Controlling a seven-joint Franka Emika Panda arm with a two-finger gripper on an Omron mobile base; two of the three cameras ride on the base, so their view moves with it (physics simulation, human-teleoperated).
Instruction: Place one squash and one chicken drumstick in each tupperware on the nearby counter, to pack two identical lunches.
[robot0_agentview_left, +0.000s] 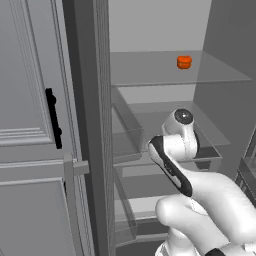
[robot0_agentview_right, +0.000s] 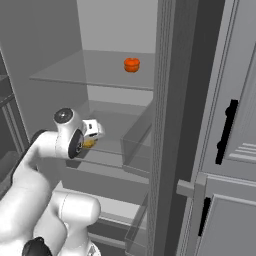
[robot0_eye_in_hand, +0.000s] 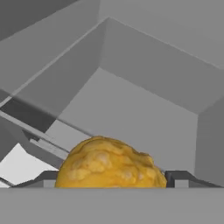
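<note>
Risk: the chicken drumstick (robot0_eye_in_hand: 110, 162) sits between the two finger tips (robot0_eye_in_hand: 47, 178), filling the gap; whether the pads touch it cannot be told. The lumpy, rounded surface could squirt out if the fingers close off-centre, or drop inside the fridge on withdrawal. The glass shelf (robot0_agentview_right: 75, 70) and shelf edges crowd the exit path. Gripper (robot0_eye_in_hand: 110, 180) wide apart either side of the drumstick. Arm reaches forward into the fridge, wrist bent toward a lower shelf. An orange squash (robot0_agentview_left: 184, 62) sits well above the fingers.
</note>
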